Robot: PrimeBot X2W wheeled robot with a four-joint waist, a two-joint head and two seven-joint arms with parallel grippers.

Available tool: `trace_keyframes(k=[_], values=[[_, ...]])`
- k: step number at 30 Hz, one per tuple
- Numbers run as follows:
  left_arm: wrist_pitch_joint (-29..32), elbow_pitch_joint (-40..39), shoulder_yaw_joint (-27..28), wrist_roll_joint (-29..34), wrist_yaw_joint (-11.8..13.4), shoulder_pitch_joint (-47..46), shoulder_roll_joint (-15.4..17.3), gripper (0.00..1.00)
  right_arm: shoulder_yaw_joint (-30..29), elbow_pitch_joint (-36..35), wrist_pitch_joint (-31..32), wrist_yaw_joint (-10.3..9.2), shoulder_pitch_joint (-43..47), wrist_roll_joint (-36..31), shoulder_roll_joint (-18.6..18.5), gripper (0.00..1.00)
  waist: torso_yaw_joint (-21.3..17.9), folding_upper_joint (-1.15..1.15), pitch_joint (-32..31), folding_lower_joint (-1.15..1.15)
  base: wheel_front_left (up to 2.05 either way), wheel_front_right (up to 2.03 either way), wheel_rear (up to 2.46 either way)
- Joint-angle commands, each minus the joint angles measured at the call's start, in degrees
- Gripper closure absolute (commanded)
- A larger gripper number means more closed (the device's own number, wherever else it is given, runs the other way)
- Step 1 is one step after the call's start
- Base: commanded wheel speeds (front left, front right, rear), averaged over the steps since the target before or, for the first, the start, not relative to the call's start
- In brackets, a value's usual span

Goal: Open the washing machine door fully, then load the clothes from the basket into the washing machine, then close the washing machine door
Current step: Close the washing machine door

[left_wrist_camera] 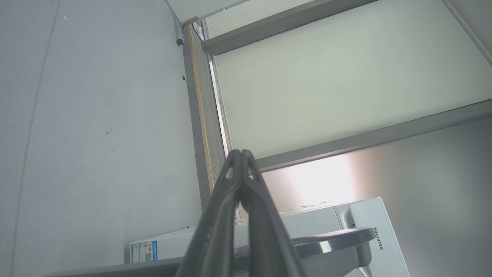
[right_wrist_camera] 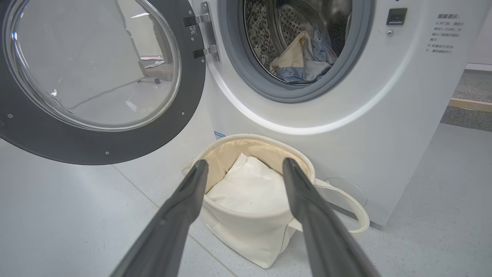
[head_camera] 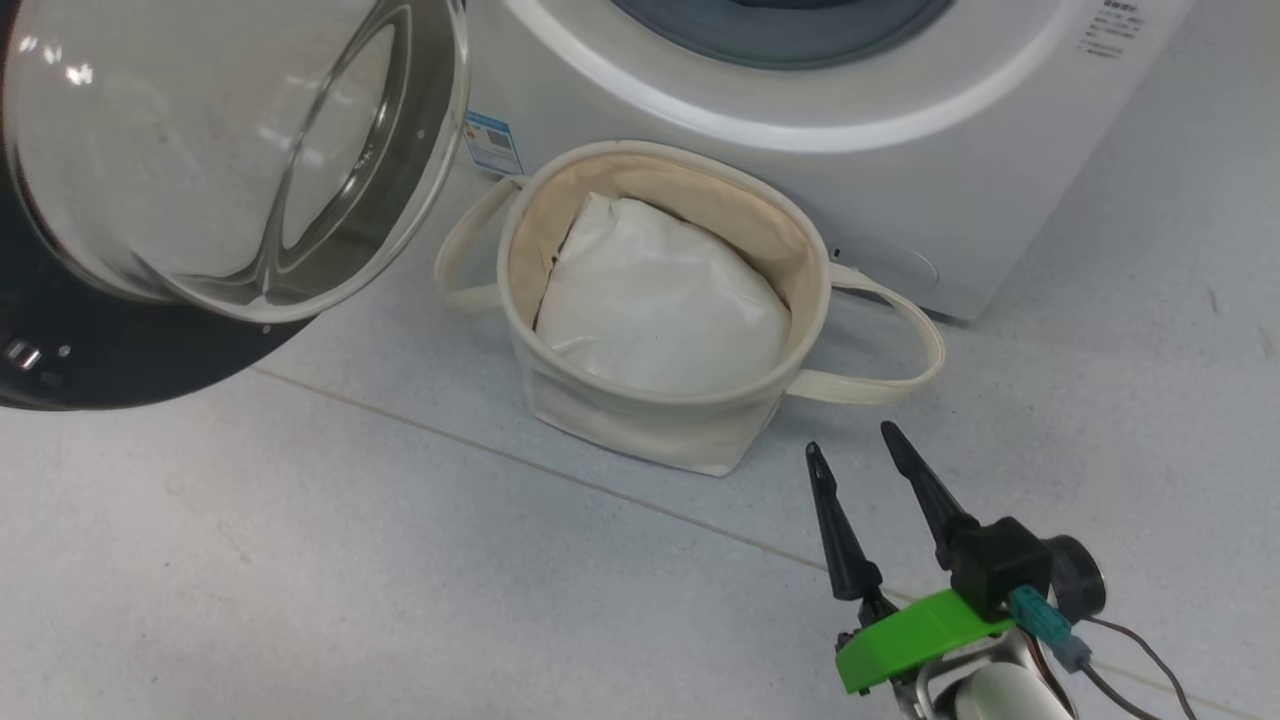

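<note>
The white washing machine (head_camera: pixel 900 180) stands on the pale floor (head_camera: pixel 300 550) with its black door (right_wrist_camera: pixel 115 148) swung wide to the left. The cream basket (head_camera: pixel 640 430) sits just in front of it, holding a white bundle (head_camera: pixel 650 300). Light-blue and beige clothes (right_wrist_camera: pixel 303 65) lie in the drum (right_wrist_camera: pixel 265 42). The right hand (head_camera: pixel 850 437) hovers released and empty near the basket; the left hand (left_wrist_camera: pixel 241 152) is clenched on nothing

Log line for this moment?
door open | clothes in drum | basket holds white bundle | right pincer open, empty | left pincer shut
</note>
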Motion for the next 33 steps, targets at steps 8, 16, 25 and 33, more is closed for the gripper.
trace_keyframes(k=[8, 16, 25, 33], values=[[0.96, 2.25, -1.78, 1.86, -1.24, -3.8, 4.18, 1.0, 1.02, -1.52, -0.28, 0.01, -1.74, -2.36, 0.11, 0.0, -2.42, 0.0, 1.58, -0.01, 0.0, 0.0, 0.0], [4.06, 0.55, -4.44, 2.7, -1.3, -2.06, 2.41, 1.0, 1.03, -1.67, -0.28, 0.01, -1.09, -2.23, 0.11, 0.0, -3.68, 0.0, 0.71, -0.01, 0.0, 0.0, 0.0], [9.65, -1.68, -4.91, 0.94, -1.31, 0.97, 1.61, 1.0, 1.69, -1.81, -0.28, 0.01, -1.1, -0.45, 0.11, 0.0, -3.75, 0.0, -0.23, -0.01, 0.0, 0.0, 0.0], [15.09, -9.3, -8.94, 1.76, -1.31, 4.85, -0.22, 1.0, 2.42, -1.52, -0.28, 0.01, -0.84, 1.26, 0.11, 0.0, -2.15, 0.0, -1.95, -0.01, 0.0, 0.0, 0.0]])
